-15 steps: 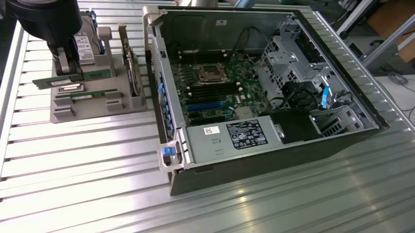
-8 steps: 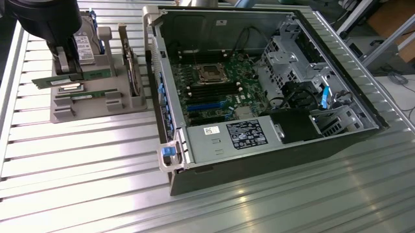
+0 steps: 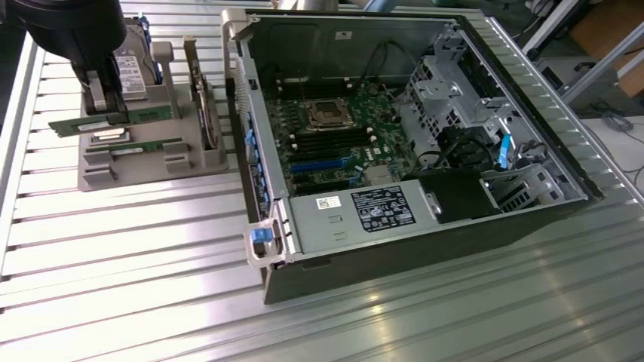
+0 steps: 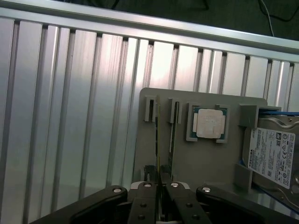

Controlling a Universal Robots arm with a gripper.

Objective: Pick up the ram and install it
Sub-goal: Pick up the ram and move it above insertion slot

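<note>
Wrist view shows the long, thin green circuit-board ram stick (image 4: 159, 144) edge-on, clamped between the narrowly set jaws of the black gripper (image 4: 161, 181), at the grey slotted plastic holder (image 4: 205, 158) carrying the square silver CPU chip (image 4: 209, 124) on the ribbed aluminium table (image 4: 70, 116).

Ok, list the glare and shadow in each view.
Exterior view: hard glare washes the ribbed table at the exterior view's left; the computer case interior is dim; the ram shows no glare. Wrist view: bright streaks run along the table slats, the CPU chip looks pale, and beyond the table edge is dark.
</note>
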